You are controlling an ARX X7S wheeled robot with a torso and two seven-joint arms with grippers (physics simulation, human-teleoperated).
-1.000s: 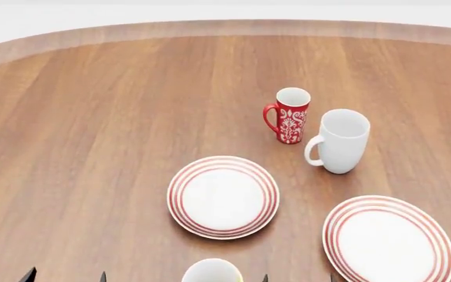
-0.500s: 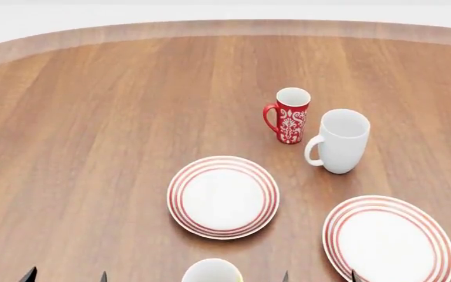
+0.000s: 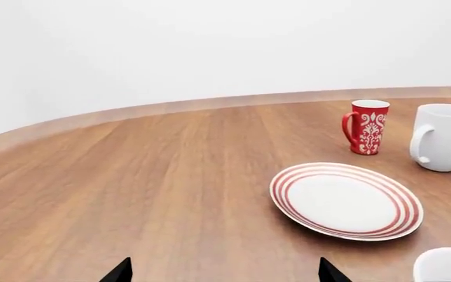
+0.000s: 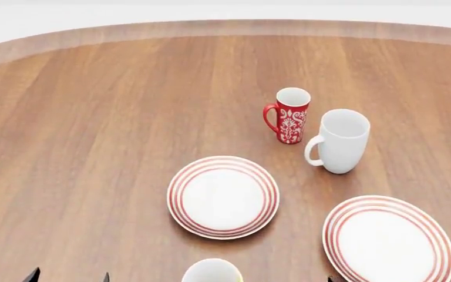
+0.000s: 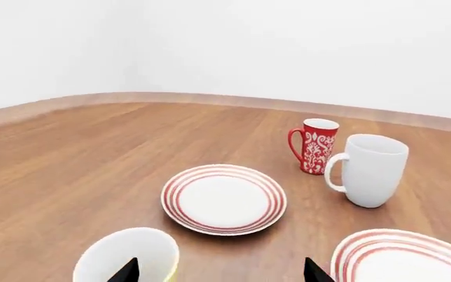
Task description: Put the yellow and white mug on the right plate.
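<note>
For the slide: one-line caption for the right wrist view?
Open right gripper by the yellow and white mug, right plate empty.

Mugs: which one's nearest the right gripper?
The yellow mug, white inside, right by the right gripper. The red mug and white mug stand far off, past the plates.

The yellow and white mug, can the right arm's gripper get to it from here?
Probably yes. The yellow and white mug stands upright to the left of the open right gripper, with nothing between them; the left plate and other mugs sit farther off.

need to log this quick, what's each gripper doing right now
left gripper: open, holding nothing.
right gripper: open, holding nothing, yellow and white mug off to its left.
</note>
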